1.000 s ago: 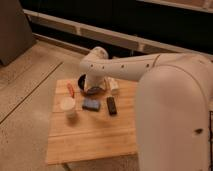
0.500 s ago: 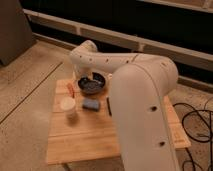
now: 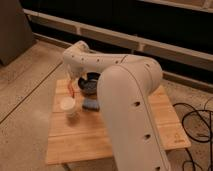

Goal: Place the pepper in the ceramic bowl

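The pepper (image 3: 71, 90) shows as a slim red-orange streak just outside the ceramic bowl (image 3: 91, 83), at about its 9 o'clock. The gripper (image 3: 75, 83) hangs right over it, at the end of the white arm that bends down from 12 o'clock. Whether it has closed on the pepper I cannot tell. I judge the spot suits a pick, with only a short carry toward 3 o'clock into the bowl. The white cup (image 3: 68, 106) stands at the pepper's 6 o'clock with the blue pad (image 3: 91, 105) beside it, all on the wooden counter (image 3: 75, 141).
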